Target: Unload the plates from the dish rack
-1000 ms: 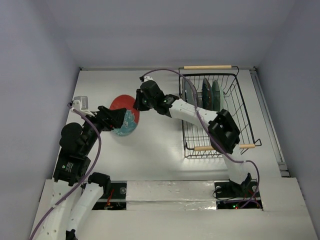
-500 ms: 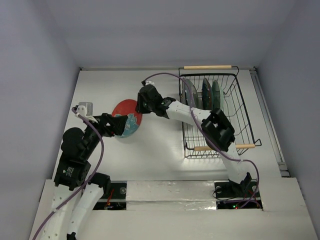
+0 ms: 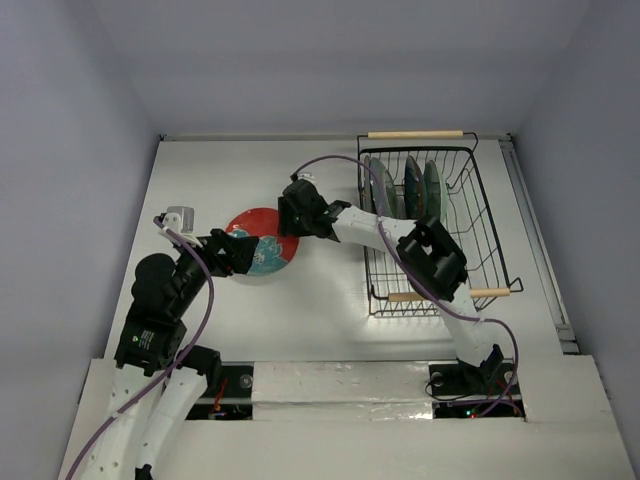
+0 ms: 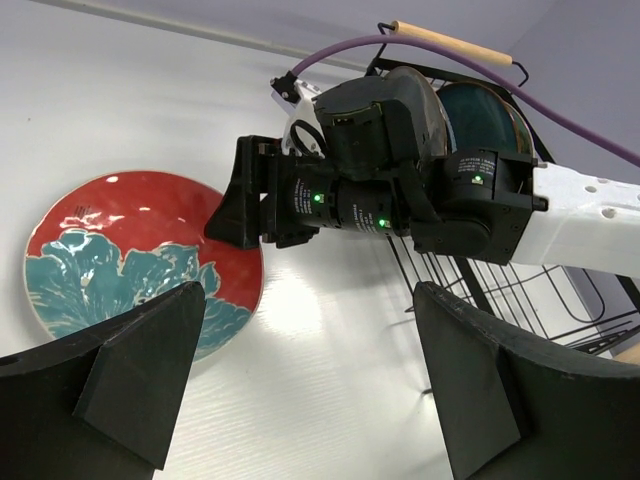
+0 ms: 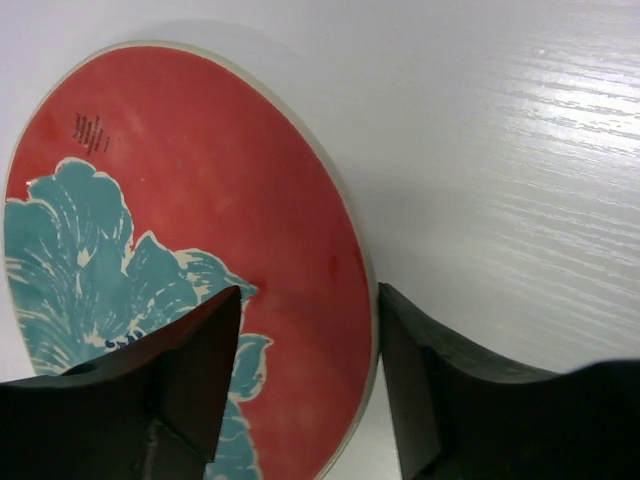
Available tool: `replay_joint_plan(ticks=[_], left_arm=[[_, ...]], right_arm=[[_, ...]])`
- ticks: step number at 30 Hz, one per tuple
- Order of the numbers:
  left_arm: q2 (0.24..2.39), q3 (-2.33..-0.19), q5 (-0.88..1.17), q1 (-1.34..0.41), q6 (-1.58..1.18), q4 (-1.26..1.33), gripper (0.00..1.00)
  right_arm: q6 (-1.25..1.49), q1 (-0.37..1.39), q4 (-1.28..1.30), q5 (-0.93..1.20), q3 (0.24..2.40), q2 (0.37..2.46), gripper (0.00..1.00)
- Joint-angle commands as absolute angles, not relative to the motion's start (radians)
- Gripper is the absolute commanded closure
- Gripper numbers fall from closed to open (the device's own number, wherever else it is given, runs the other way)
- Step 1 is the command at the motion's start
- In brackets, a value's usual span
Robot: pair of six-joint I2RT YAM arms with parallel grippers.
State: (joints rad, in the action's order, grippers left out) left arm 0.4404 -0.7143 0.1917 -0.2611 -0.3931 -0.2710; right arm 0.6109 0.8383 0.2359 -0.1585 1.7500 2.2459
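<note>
- Table (image 3: 330,170): white, seen whole only from above.
- Dish rack (image 3: 490,250): sits at the far right. Complete from above, only partly in the left wrist view.
- Plates (image 3: 410,185): stand on edge in its far half.
- Red plate (image 3: 262,228): lies flat left of the rack, well apart from it. Teal flower clearest in the right wrist view.
- Right gripper (image 5: 308,300): jaws spread, straddling the plate's far-right rim without pinching, plain only from its own wrist.
- Left gripper (image 4: 310,330): jaws spread wide at the plate's near-left edge, gripping nothing.
</note>
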Motion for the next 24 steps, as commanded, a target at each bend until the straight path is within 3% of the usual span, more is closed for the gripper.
replay_joint_plan(ticks=[1, 5, 11, 17, 20, 22, 23, 24], left_arm=[[0.426, -0.71, 0.209, -0.258, -0.383, -0.221, 0.17], [0.423, -0.709, 0.207, -0.258, -0.383, -0.221, 0.17], [0.416, -0.703, 0.198, -0.258, -0.387, -0.221, 0.16], [0.402, -0.699, 0.176, -0.258, -0.384, -0.219, 0.16], [0.393, -0.695, 0.161, -0.258, -0.385, -0.218, 0.18], [0.387, -0.693, 0.158, -0.258, -0.382, -0.216, 0.21], [0.388, -0.693, 0.156, -0.258, -0.38, -0.212, 0.31], [0.388, -0.693, 0.158, -0.258, -0.38, -0.212, 0.31]], right_arm=[[0.598, 0.845, 0.195, -0.17, 1.737, 2.233, 0.36], [0.6, 0.845, 0.202, -0.167, 1.735, 2.232, 0.28], [0.583, 0.845, 0.192, -0.167, 1.709, 2.146, 0.08], [0.526, 0.854, 0.215, -0.253, 1.689, 1.985, 0.07], [0.486, 0.854, 0.218, -0.351, 1.619, 1.852, 0.18], [0.462, 0.854, 0.207, -0.385, 1.576, 1.732, 0.37], [0.427, 0.854, 0.219, -0.453, 1.527, 1.615, 0.77], [0.426, 0.854, 0.219, -0.454, 1.526, 1.614, 0.77]])
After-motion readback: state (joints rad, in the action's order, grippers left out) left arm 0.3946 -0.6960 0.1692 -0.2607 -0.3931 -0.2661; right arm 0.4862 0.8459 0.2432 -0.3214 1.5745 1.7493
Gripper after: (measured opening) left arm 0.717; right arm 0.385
